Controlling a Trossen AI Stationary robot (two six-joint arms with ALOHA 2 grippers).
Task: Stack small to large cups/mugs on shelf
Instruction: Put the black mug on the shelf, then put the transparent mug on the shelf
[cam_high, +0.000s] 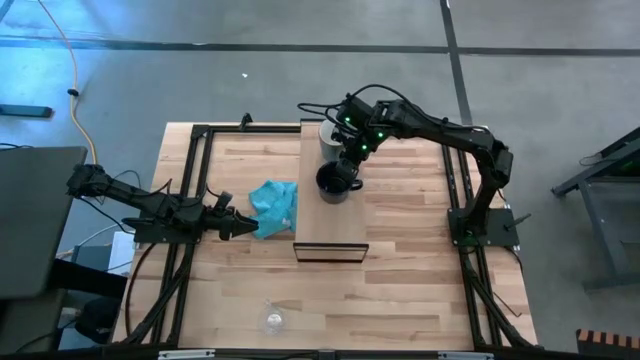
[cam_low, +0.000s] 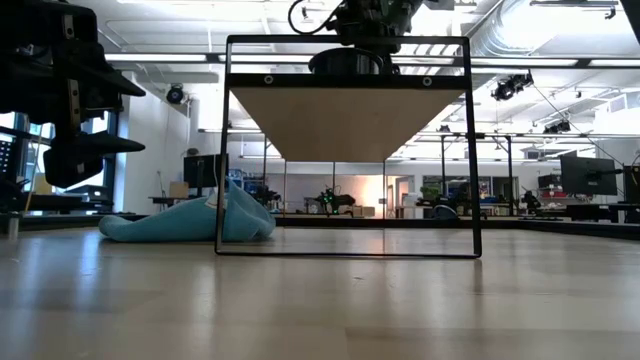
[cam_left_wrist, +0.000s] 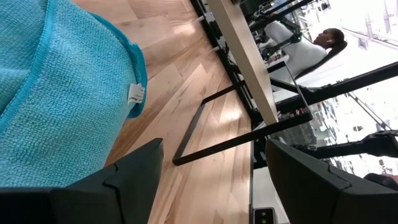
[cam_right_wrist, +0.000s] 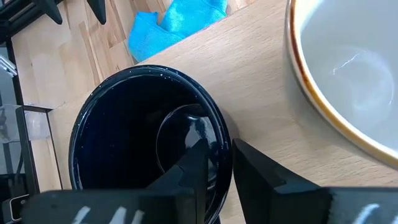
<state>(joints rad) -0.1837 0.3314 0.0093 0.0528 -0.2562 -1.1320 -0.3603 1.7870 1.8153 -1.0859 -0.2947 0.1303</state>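
A: High view: black mug (cam_high: 338, 183) sits on shelf (cam_high: 330, 225), just beside white mug (cam_high: 330, 138). Glass cup (cam_high: 272, 319) well apart, near surface (cam_high: 400, 280) front edge.

B: Right tool (cam_right_wrist: 214, 168)?

A: Straddles black mug's rim, one finger inside, one outside; jaws look slightly parted, so grip prob. loosening, can't confirm release.

B: Left tool (cam_high: 243, 228)?

A: Spread wide, holding nothing, by teal cloth (cam_high: 274, 205).

B: Advice?

A: Lift straight up, clear the rim w/o dragging mug.
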